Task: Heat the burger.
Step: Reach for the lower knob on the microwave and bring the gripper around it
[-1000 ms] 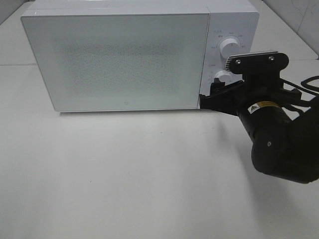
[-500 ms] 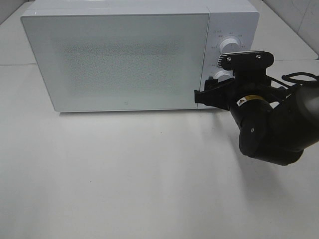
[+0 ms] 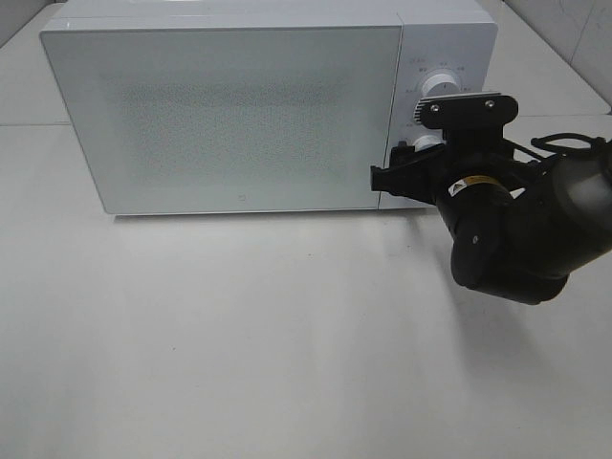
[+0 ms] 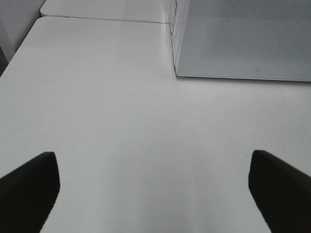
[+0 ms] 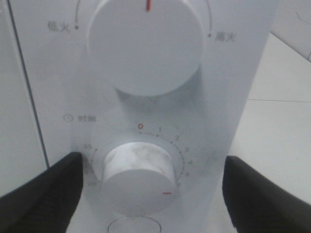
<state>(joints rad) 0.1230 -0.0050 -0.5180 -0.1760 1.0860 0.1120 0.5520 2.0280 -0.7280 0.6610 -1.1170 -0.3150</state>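
Microwave (image 3: 239,24) sits at the back of the white surface (image 3: 239,335), door (image 3: 229,115) shut. The door's frosted/speckled, so no view inside. Burger isn't visible in any view; can't tell where it is.

R arm reaches in from the right of the ext. view to the control panel (image 3: 469,43). Right gripper (image 5: 150,189) is spread wide, w/ one of its dark fingers (image 5: 43,194) on each side of the lower knob (image 5: 138,177). There's a gap btwn each finger and the knob, so nothing is gripped. The lower knob has a dial scale around it, and its red mark points low and to one side. Upper knob (image 5: 146,43) is just above, red mark at its top edge.

Left gripper (image 4: 155,194) is also spread wide and holds nothing. It hangs over bare surface, w/ the microwave's front corner farther ahead. L arm doesn't show in the ext. view.
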